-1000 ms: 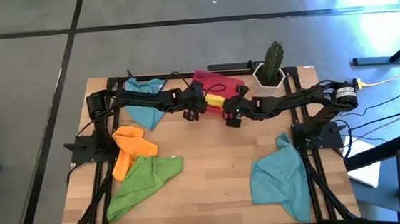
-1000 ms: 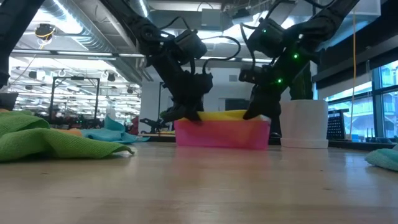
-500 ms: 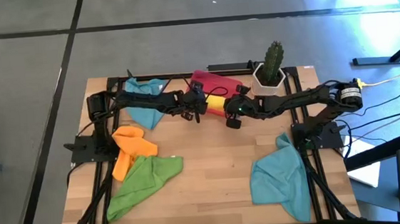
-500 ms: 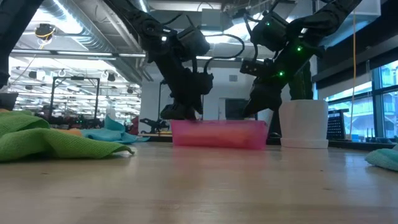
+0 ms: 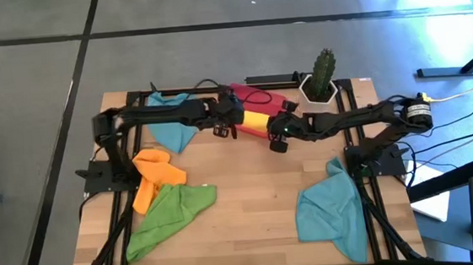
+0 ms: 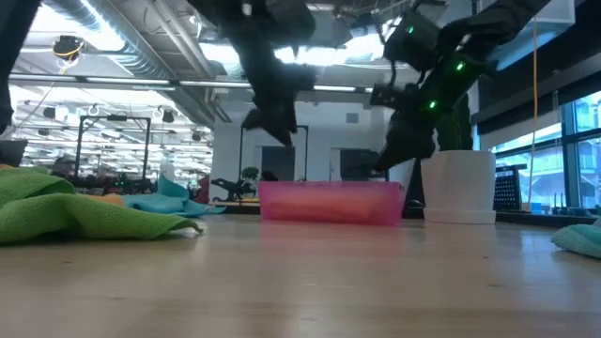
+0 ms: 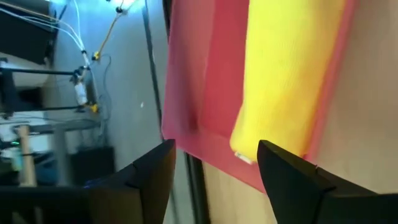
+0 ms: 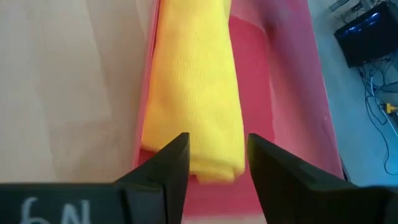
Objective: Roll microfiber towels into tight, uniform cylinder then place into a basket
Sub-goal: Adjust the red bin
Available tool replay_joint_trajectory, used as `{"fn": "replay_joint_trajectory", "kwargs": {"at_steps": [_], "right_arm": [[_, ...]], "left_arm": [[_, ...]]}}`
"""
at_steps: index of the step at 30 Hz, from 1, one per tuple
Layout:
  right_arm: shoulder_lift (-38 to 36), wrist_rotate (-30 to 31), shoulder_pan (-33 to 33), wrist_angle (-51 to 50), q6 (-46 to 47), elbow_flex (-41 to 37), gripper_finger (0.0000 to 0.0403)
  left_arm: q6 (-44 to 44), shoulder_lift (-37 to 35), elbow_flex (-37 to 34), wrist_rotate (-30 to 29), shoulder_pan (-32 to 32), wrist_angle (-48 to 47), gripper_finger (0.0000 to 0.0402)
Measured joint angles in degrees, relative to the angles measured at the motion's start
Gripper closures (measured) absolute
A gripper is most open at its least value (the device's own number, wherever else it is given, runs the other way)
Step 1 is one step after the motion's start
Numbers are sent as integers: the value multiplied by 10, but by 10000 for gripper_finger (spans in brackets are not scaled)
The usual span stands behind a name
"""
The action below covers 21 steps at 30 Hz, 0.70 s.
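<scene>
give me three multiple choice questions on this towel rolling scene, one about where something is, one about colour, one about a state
1. Where is the yellow rolled towel?
A. inside the red basket
B. on the green towel
C. beside the big teal towel

2. What colour is the cloth lying between the small teal towel and the green one?
A. purple
B. orange
C. white

3. What state are the left gripper and right gripper in?
A. both clamped on the roll
B. both open, holding nothing
C. one holding the cactus pot

Answers: 1 A, both wrist views show the roll lying in the basket. 2 B, the orange towel sits there. 3 B, fingers stand apart above the roll.
</scene>
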Motion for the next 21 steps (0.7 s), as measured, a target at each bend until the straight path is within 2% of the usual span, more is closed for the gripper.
{"fn": "replay_joint_trajectory", "kwargs": {"at_steps": [6, 10, 13, 17, 21], "right_arm": [[-97, 34, 52, -46, 38, 0, 250], [-153, 11, 98, -25, 81, 0, 259], [-168, -8, 141, 54, 87, -19, 268], [-158, -30, 190, 198, 49, -71, 282], [-147, -34, 220, 321, 35, -124, 294]], "left_arm": [[-76, -128, -96, 56, 4, 66, 194], [-167, -217, -197, 134, -9, 174, 195], [-231, -270, -287, 186, -34, 287, 195], [-277, -309, -404, 192, -80, 467, 195], [-295, -316, -487, 194, -122, 619, 195]]}}
